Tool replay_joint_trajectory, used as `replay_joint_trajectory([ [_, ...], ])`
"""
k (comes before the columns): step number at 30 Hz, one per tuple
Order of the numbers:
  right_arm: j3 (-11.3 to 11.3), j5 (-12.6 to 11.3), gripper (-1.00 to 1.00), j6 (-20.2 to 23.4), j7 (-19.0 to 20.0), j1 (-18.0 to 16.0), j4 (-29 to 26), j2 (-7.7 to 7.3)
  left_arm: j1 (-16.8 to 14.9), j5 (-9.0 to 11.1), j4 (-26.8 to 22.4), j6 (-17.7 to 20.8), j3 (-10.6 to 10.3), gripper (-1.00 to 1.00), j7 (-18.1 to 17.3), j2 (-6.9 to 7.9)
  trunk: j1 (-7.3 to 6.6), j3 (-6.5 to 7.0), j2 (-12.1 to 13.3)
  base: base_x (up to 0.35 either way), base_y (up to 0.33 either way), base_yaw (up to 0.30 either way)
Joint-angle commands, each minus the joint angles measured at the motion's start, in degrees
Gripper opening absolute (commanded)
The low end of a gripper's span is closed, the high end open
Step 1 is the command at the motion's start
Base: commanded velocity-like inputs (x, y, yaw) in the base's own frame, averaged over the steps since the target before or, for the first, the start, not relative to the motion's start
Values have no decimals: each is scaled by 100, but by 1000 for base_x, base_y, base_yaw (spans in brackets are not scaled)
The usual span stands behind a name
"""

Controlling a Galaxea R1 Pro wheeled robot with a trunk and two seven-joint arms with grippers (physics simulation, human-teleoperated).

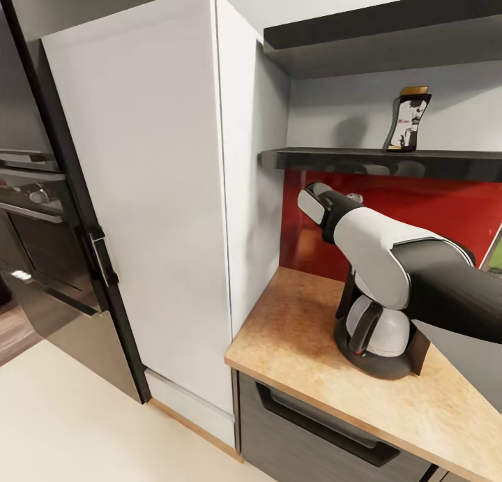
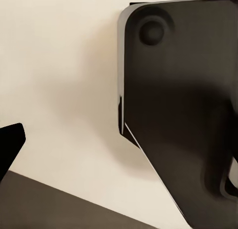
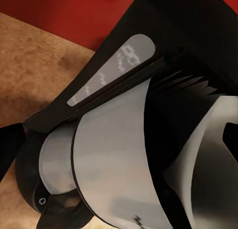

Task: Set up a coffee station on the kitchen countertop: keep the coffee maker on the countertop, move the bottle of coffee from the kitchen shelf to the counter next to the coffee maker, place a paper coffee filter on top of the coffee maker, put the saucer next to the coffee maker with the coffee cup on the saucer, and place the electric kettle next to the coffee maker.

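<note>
The coffee maker (image 1: 373, 332) stands on the surface (image 1: 300, 328); the bottle of coffee (image 1: 407, 119) sits on the shelf (image 1: 383, 160) above it. The right arm's fingers are apart.

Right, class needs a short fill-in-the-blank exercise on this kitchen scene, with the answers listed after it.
1. The bottle of coffee stands on the dark wall ____.
2. The coffee maker sits on the wooden ____.
3. The wall panel behind the coffee maker is coloured ____.
4. The robot's right arm reaches across in front of the ____ maker.

Answers: shelf; countertop; red; coffee
</note>
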Motion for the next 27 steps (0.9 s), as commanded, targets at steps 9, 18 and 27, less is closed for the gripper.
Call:
replay_joint_trajectory([
  [9, 47, -61, 100, 32, -28, -3, -4, 1, 2, 3, -9, -8, -2, 100, 3, 1, 3, -10, -10, 1, 0, 0],
  [18, 51, -61, 100, 32, -28, -3, -57, 1, 2, 3, -6, -8, -9, 100, 3, -3, 3, -10, -10, 0, 0, 0],
  [27, 53, -59, 100, 32, -45, -3, -468, 1, 2, 3, -10, -8, -4, 100, 10, -1, 3, -10, -10, -41, 0, 0],
])
